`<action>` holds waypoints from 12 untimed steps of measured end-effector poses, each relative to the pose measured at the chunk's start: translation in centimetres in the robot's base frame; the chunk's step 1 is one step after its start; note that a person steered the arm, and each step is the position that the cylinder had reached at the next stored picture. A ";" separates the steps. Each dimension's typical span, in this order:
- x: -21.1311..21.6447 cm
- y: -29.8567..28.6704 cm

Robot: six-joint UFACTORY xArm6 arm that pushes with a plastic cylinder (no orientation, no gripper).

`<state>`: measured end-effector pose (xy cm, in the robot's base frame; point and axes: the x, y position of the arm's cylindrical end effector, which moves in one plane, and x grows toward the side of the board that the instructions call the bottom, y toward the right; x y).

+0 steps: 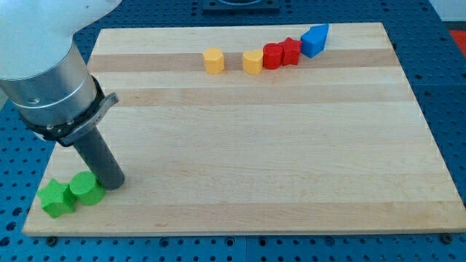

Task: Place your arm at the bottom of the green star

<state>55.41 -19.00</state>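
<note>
The wooden board (pixel 255 145) lay on blue pegboard. Near its bottom-left corner, our tip (pixel 113 183) touched the green cylinder (pixel 85 189) beside the green star (pixel 54 198). We had no jaws, only the rod.

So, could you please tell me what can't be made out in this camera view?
- My tip: its very end sits right beside the green cylinder, so contact with the block can't be confirmed.
- Green star: the cylinder covers its right side, so whether they touch is unclear.
- Arm: cut off by the view's top and left edges.
- Red blocks: pressed together and small, so their exact shapes are uncertain.
</note>
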 end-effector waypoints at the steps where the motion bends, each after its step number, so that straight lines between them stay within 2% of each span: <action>1: 0.0 1.9; 5: -2.5 12.6; 7: -3.0 13.1; 9: 4.8 12.9; 11: 6.5 5.1; 12: 6.3 -1.3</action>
